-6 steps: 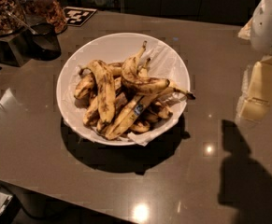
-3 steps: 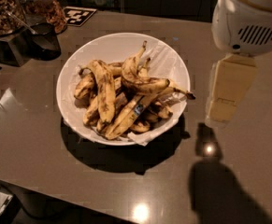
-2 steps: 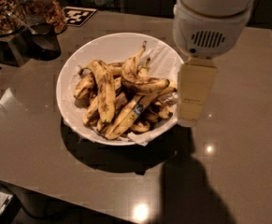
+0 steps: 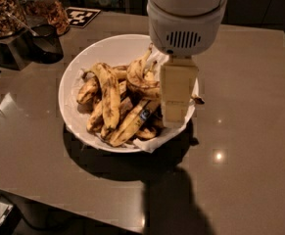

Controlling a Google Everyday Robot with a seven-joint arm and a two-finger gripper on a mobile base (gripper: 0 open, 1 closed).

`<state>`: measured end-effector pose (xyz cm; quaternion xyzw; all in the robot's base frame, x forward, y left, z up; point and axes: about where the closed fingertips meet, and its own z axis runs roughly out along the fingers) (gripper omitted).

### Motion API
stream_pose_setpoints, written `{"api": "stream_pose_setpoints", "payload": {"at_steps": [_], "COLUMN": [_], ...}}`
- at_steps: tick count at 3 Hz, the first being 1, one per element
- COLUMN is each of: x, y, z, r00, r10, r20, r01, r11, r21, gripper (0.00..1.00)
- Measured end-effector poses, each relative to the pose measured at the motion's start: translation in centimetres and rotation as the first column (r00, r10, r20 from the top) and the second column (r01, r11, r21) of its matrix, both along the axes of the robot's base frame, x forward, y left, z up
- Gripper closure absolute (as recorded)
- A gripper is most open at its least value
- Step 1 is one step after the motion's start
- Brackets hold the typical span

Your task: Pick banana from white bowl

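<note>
The white bowl stands on the brown table, lined with crinkled white paper and holding several overripe bananas. The banana is short, plump and curved, with its thin stem pointing up and back; it lies at the pile's right of centre. A longer banana with a blue sticker and a long dark-streaked banana lie to its left and front. My gripper hangs over the bowl's right side, just right of the banana and covering that side of the pile. It holds nothing that I can see.
Glass jars of nuts and a dark cup with a spoon stand at the back left. A black-and-white tag lies behind the bowl. The table's front edge runs along the lower left.
My gripper has moved left from beyond the bowl's right rim to over the bowl's right side. The bananas and bowl have not moved.
</note>
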<state>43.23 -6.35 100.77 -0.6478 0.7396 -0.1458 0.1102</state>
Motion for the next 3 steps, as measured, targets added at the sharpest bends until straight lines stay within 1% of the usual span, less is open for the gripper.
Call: {"api": "stream_pose_setpoints", "payload": {"at_steps": [1, 2, 3], "x": [0.7, 1.5, 2.5], "y": [1.9, 3.5, 4.7], "z": [0.8, 0.9, 0.2], "r00": [1.0000, 0.9994, 0.9971], "r10": [0.006, 0.016, 0.027], "r20": [-0.005, -0.032, -0.071], "r01": [-0.006, -0.013, -0.018], "r11": [0.998, 0.995, 0.992], "r21": [0.059, 0.098, 0.125], "gripper": [0.00, 0.01, 0.04]}}
